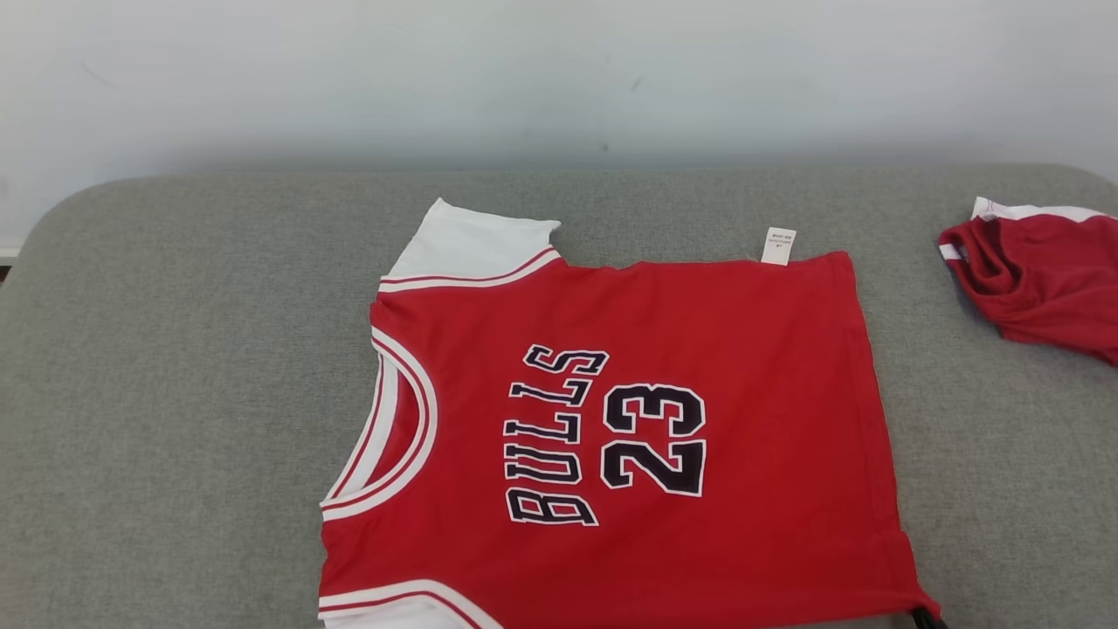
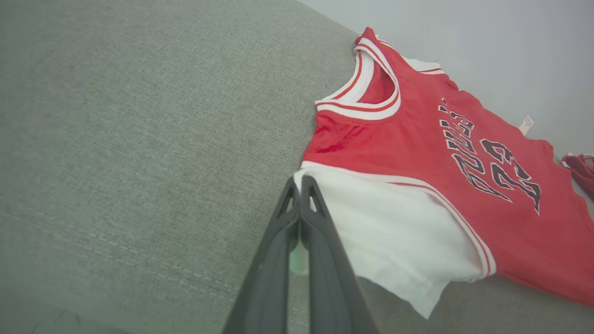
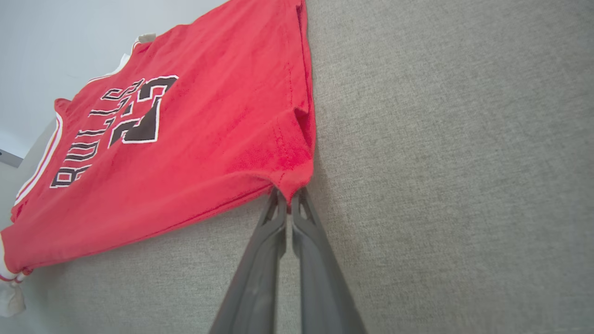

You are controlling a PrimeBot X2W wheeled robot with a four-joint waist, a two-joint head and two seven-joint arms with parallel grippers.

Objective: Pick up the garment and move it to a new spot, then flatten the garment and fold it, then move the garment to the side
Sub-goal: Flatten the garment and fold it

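Red jersey (image 1: 699, 349) looks flattened out, with left claw (image 2: 299, 178) pinching its white sleeve (image 2: 394, 222) and right claw (image 3: 288, 195) pinching the hem corner (image 3: 292, 178) at mid-frame — folding and moving aside not done yet.

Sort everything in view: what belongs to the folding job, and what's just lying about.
Job: red jersey; left hand, shut on its white sleeve corner; right hand, shut on its hem corner.
Lying about: second red garment at the right; grey cushion underneath.

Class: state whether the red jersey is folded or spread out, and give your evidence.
Spread out. The jersey lies flat: its collar, both white sleeves and whole print show, nothing doubled over.
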